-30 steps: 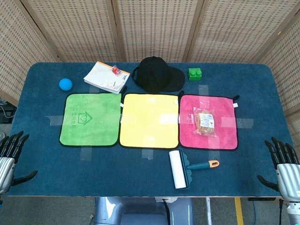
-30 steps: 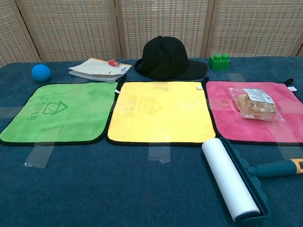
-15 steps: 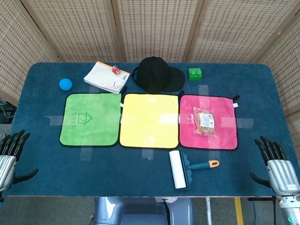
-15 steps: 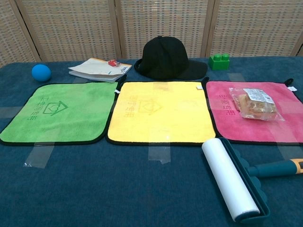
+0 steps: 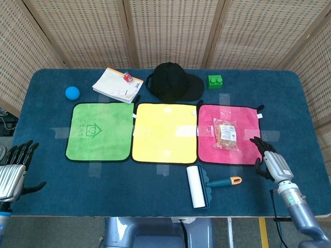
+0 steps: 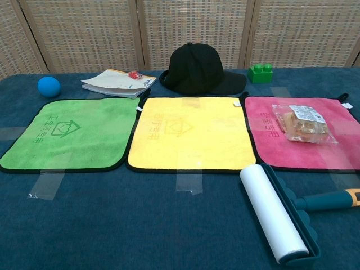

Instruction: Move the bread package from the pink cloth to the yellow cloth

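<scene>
1. Bread package (image 5: 227, 134): lies flat on the pink cloth (image 5: 209, 146), right of centre; untouched, position unchanged over the last second.
2. Yellow cloth (image 5: 165, 132): just left of the pink cloth; bare, awaiting the package.
3. Right hand (image 5: 273, 164): fingers spread, holding nothing; has moved in from the table's near right corner to just beside the pink cloth's near right corner. Approach under way, judged.
4. Left hand (image 5: 14, 170): fingers apart, holding nothing, far left of the pink cloth; barely shifted.
</scene>
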Available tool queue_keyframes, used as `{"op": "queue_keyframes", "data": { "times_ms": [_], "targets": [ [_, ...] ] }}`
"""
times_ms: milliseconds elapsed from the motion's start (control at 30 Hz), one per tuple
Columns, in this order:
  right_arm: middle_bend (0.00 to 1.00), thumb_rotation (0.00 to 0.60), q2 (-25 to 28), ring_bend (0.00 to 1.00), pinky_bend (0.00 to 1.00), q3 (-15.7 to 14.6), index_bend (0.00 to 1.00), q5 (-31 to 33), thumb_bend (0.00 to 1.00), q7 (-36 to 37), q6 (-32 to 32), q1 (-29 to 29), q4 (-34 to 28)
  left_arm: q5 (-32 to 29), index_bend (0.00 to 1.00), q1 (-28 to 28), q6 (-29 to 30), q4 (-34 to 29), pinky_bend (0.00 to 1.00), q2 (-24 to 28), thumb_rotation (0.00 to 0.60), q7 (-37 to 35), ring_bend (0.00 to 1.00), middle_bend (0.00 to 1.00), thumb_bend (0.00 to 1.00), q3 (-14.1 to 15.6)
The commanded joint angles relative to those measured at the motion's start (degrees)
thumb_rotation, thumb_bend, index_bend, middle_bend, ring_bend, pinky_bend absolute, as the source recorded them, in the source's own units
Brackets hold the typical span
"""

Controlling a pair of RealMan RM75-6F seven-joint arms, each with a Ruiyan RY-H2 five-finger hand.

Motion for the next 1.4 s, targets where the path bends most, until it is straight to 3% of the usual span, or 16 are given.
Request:
{"op": "queue_keyframes", "data": {
  "times_ms": [33, 233, 667, 967, 1400],
  "targets": [
    [0.03, 0.600, -2.9, 0.00, 0.10, 3.3, 0.10, 8.9, 1.00, 4.5, -8.6, 5.0, 1.6, -0.9, 0.00, -0.5, -0.8, 0.2, 0.00, -0.3, 0.600, 0.4, 0.00, 0.00, 0.00, -0.3],
    [0.03, 0.600, -5.4, 0.00, 0.10, 4.6, 0.11, 16.4, 1.00, 3.6, -13.6, 9.1, 3.5, -2.1, 0.00, -1.1, -1.7, 0.1, 0.00, -0.5, 0.600, 0.8, 0.00, 0.00, 0.00, -0.6],
    [0.04, 0.600, -9.6, 0.00, 0.14, 4.8, 0.11, 31.0, 1.00, -5.1, -12.8, 14.6, 9.3, -2.6, 0.00, -1.5, -2.2, 0.0, 0.00, 0.1, 0.600, -0.6, 0.00, 0.00, 0.00, -0.6],
    [0.07, 0.600, -10.7, 0.00, 0.19, 6.3, 0.14, 35.8, 1.00, -4.4, -15.6, 16.4, 9.6, -3.2, 0.00, -1.9, -2.6, 0.0, 0.00, 0.2, 0.600, -0.7, 0.00, 0.00, 0.00, -0.7],
    [0.11, 0.600, -13.0, 0.01, 0.24, 7.3, 0.18, 40.6, 1.00, -7.9, -14.5, 21.2, 6.1, -3.9, 0.00, -2.3, -3.0, 0.0, 0.00, 0.5, 0.600, -1.4, 0.00, 0.00, 0.00, -0.7]
  ]
}}
